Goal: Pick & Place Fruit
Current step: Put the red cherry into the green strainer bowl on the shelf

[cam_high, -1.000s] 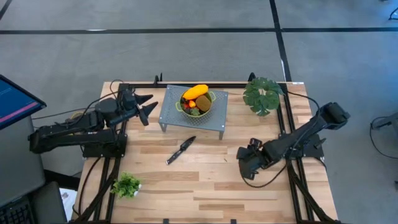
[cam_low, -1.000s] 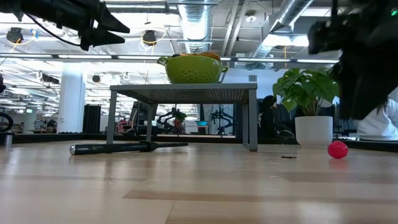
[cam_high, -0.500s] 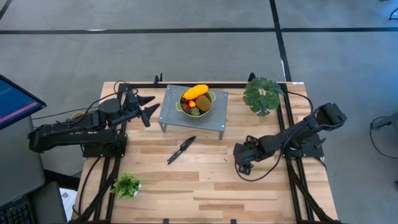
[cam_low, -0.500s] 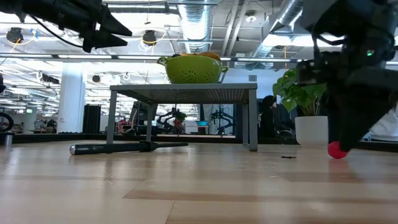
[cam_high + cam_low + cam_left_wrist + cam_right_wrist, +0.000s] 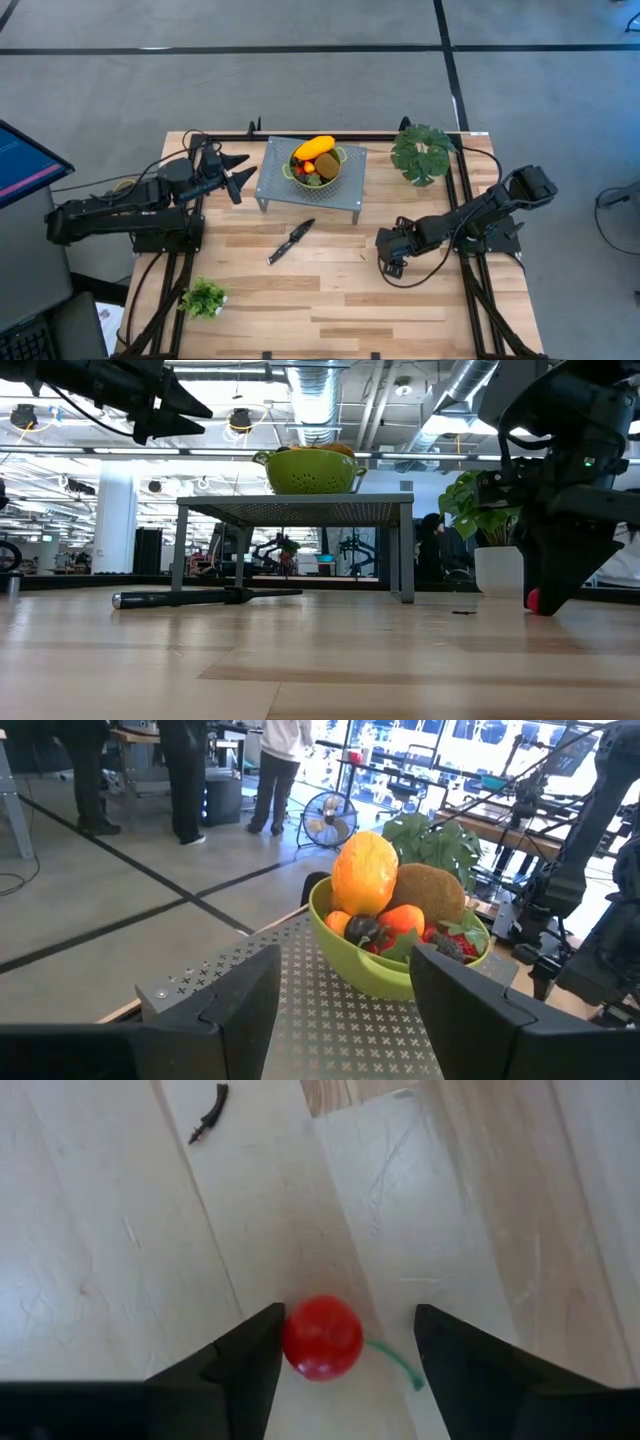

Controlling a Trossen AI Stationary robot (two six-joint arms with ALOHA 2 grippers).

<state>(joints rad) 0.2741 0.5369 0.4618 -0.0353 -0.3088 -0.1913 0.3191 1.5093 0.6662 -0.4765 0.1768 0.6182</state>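
Behind right gripper [image 5: 548, 600], red ball [image 5: 533, 600] half-hidden.

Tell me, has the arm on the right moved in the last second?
Yes. The right gripper has come down toward the tabletop and slid slightly toward the knife; its open fingers now straddle the red ball.

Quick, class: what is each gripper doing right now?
Left gripper: open, empty, facing the green bowl.
Right gripper: open, straddling the red ball on the table, not gripping it.
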